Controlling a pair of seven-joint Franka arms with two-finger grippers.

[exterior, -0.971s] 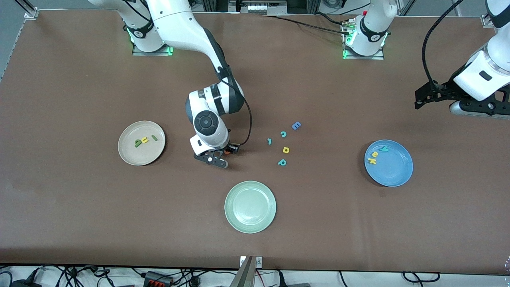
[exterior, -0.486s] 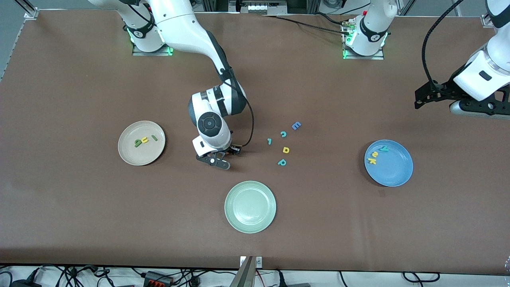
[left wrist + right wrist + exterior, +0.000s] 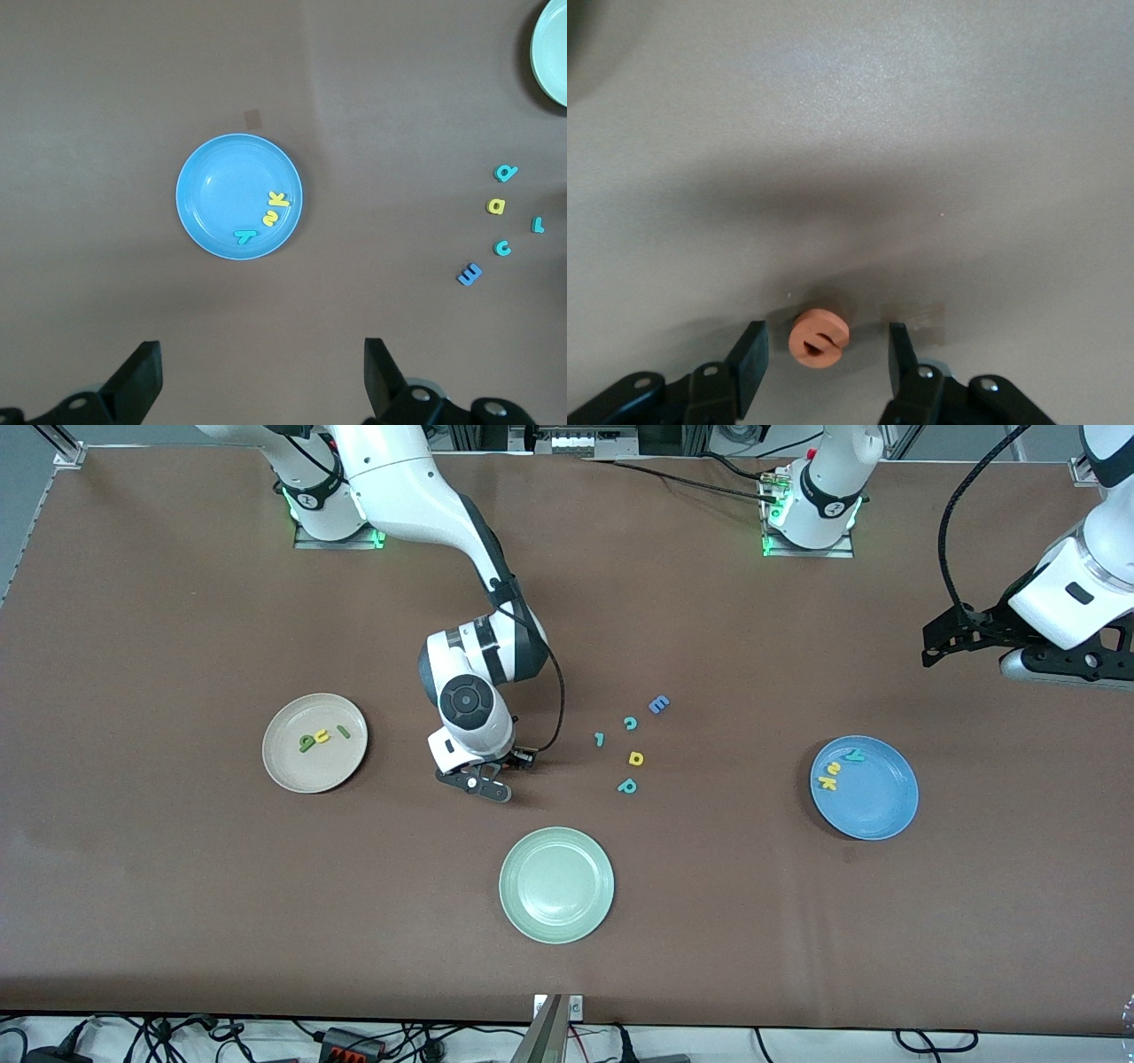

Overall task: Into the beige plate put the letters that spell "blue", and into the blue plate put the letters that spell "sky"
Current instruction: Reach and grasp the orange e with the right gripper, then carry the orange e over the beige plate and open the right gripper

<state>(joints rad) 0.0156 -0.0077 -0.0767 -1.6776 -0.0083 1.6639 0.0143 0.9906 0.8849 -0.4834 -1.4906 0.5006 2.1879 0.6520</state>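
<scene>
Front view: the right tool [image 3: 485, 777] is low over the table [image 3: 177, 886], between the beige plate [image 3: 292, 775] and the loose teal letters, arm bent steeply down. The beige plate holds the b, u and l [image 3: 322, 736]; the blue plate [image 3: 877, 815] holds the s, k and y [image 3: 835, 767]. The left tool [image 3: 952, 642] waits high at its end of the table.

Left wrist view: the left tool's fingers [image 3: 142, 376] stand wide, holding nothing, over the blue plate.

Right wrist view: the right tool's fingers [image 3: 751, 354] stand part-open on either side of the orange e [image 3: 819, 337], seemingly not touching it.
</scene>
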